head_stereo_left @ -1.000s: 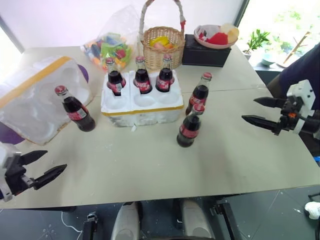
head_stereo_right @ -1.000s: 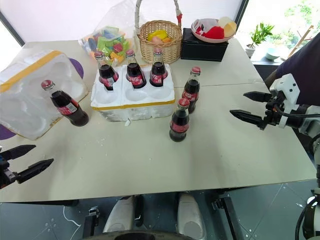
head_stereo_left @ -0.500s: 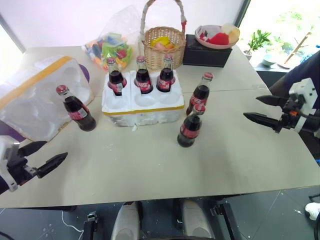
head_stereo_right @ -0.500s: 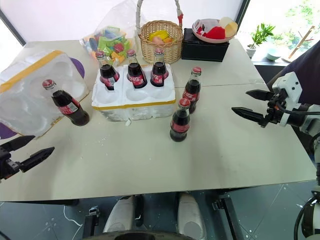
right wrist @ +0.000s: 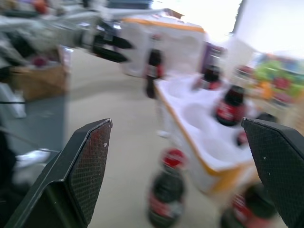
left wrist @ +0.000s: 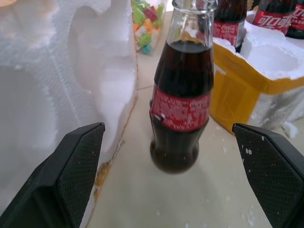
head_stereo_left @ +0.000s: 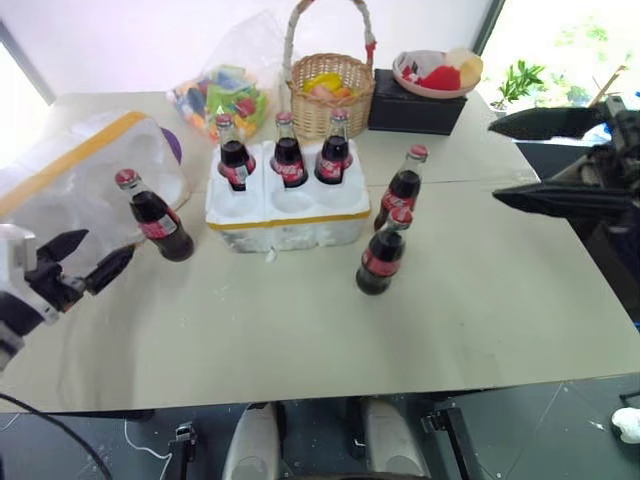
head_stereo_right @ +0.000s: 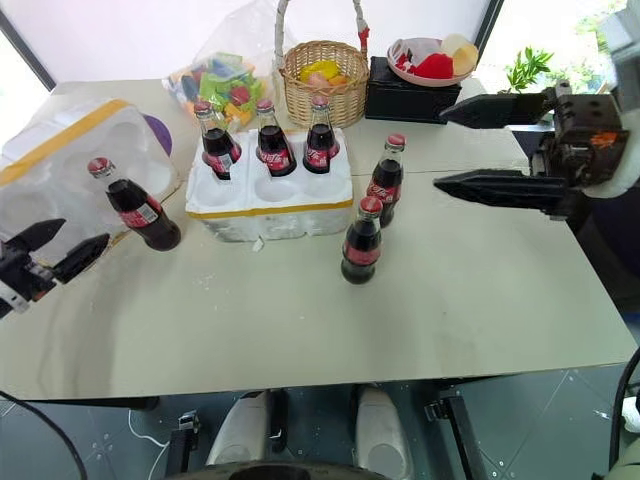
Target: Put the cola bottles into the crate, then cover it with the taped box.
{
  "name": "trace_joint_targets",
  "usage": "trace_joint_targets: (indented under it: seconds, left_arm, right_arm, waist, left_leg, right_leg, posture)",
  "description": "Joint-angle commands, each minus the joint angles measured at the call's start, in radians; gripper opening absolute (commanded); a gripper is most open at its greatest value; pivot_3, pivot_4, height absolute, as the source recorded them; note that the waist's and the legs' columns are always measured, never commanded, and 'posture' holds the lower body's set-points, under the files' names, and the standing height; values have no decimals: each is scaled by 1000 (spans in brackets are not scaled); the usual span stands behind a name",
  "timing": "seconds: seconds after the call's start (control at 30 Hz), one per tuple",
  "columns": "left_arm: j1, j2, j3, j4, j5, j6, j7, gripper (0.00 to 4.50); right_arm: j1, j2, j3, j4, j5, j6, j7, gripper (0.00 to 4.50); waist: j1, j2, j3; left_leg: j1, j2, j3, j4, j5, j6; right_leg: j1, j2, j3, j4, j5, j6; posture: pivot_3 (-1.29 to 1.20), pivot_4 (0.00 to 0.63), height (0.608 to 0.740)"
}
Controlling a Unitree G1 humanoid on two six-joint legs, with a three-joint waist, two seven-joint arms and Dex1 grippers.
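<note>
From the left eye view, the crate [head_stereo_left: 287, 205] sits on the beige table [head_stereo_left: 470, 300] toward twelve o'clock from me, three cola bottles [head_stereo_left: 289, 150] standing in its far row of wells and the near row bare. Two more stand loose on the table just off the crate's corner at about one o'clock, the nearer one [head_stereo_left: 380, 253] in front of the farther one [head_stereo_left: 403, 187]. A sixth, the lone bottle [head_stereo_left: 152, 216], stands at ten o'clock, close beside the taped box [head_stereo_left: 70, 190], which lies tipped with its moulded hollows facing the crate. My left gripper [head_stereo_left: 82, 265] hangs at nine o'clock with its fingers spread and empty, pointing at that lone bottle. My right gripper [head_stereo_left: 540, 160] is raised at two o'clock, fingers wide apart, holding nothing, aimed across toward the crate. Beyond the crate are a wicker basket [head_stereo_left: 322, 88], a bag of coloured toys [head_stereo_left: 220, 98] and a black box [head_stereo_left: 415, 112] with a bowl of fruit [head_stereo_left: 435, 72] on it.

The right eye view gives the same layout.

In my left wrist view, the lone bottle stands between my parted fingers [left wrist: 71, 171], untouched, the taped box just beside it and the crate's yellow-banded corner on its other side.

My right wrist view is blurred; my fingers [right wrist: 80, 166] are released, and the crate and several bottles lie ahead.
</note>
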Motion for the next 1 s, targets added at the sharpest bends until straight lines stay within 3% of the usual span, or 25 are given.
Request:
trace_joint_targets:
  seconds: [0.03, 0.37, 0.53, 0.6, 0.7, 0.87, 1.0]
  left_arm:
    - [-77, 19, -82, 63, 48, -65, -18, 4489]
    - [-345, -6, -276, 353, 183, -208, -22, 4489]
    - [-387, -22, -316, 400, 196, -242, -52, 4489]
    - [-375, -15, -311, 388, 187, -238, -68, 3948]
    - [-339, 18, -292, 352, 166, -199, -97, 2655]
    - [-232, 118, -214, 140, -21, 24, -203, 2676]
    - [-280, 194, -154, 23, -251, 244, -266, 2676]
  right_arm:
    - [-43, -23, -52, -60, 121, 63, -34, 4500]
    - [9, 5, -74, -136, 193, 88, -144, 4500]
    - [21, 8, -77, -160, 228, 91, -197, 4500]
    - [29, 6, -74, -169, 228, 86, -213, 4500]
    - [33, 7, -70, -168, 235, 89, -243, 4500]
    - [60, 3, -78, -177, 237, 82, -263, 4500]
    - [85, 10, -79, -188, 220, 61, -289, 4500]
  waist:
    - [-1, 0, 0]
    - [-2, 0, 0]
    - [-3, 0, 0]
    - [-4, 0, 0]
    - [-6, 0, 0]
    - [-10, -1, 0]
    - [6, -2, 1]
  left_leg:
    - [0, 0, 0, 0, 0, 0]
    - [0, 0, 0, 0, 0, 0]
    - [0, 0, 0, 0, 0, 0]
    - [0, 0, 0, 0, 0, 0]
    - [0, 0, 0, 0, 0, 0]
    - [-1, 1, 0, -1, 0, 0]
    - [-2, 1, -1, 0, 0, 0]
  right_leg:
    - [0, 0, 0, 0, 0, 0]
    - [0, 1, 0, 2, 0, 1]
    - [0, 1, 0, 2, 2, 3]
    - [0, 1, 0, 2, 2, 3]
    - [0, 1, 0, 2, 2, 3]
    - [-1, 1, 0, 1, 1, 1]
    - [-2, 1, -1, 2, 0, 1]
  posture:
    - [0, 150, 740]
    - [0, 150, 740]
    - [0, 150, 740]
    - [0, 150, 740]
    - [0, 150, 740]
    - [0, 150, 740]
    - [0, 150, 740]
